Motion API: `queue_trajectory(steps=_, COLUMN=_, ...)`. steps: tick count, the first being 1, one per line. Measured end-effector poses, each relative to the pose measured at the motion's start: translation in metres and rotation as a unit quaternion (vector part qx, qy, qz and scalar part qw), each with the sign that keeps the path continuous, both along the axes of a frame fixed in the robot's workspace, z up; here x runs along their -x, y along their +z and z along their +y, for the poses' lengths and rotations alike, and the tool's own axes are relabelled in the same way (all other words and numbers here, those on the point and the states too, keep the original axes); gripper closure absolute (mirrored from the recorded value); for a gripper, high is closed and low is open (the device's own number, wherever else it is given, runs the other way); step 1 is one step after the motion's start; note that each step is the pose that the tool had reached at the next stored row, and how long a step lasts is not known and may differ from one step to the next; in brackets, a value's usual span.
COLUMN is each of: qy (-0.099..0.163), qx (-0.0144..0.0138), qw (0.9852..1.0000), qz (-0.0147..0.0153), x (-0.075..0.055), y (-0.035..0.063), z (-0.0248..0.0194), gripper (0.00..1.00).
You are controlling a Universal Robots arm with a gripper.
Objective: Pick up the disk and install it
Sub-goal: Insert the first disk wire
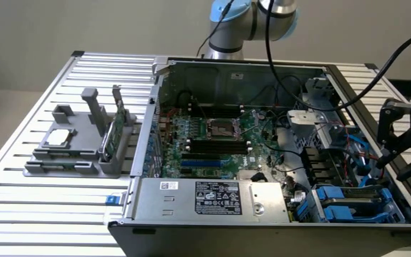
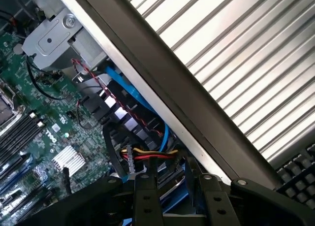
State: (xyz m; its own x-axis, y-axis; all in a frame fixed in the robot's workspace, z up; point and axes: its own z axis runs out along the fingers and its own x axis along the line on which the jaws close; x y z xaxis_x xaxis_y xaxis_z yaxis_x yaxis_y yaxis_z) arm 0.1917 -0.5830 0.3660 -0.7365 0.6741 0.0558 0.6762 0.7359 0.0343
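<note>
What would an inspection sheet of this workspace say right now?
Surface: slatted metal table carrying an open computer case.
Job's things: disk cannot be picked out for certain; blue drive bays sit in the case near the gripper.
Clutter: grey holder with a square chip and a green card.
Grippers: gripper open, holding nothing, over the case's edge.
Cables: blue cable, red and yellow wires inside the case.
Surroundings: keyboard past the table's edge; plain wall.
</note>
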Motion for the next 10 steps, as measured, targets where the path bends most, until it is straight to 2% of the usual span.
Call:
queue_trajectory(steps=5, qy=-0.007, qx=-0.0016, qw=1.0000, qz=0.0030, x=0.0004, y=-0.0001, z=-0.0081, gripper=0.64)
queue_trajectory(steps=10, qy=-0.012, qx=-0.0018, qw=0.9999, qz=0.0034, x=0.0067, y=-0.0027, z=-0.0086, gripper=0.64)
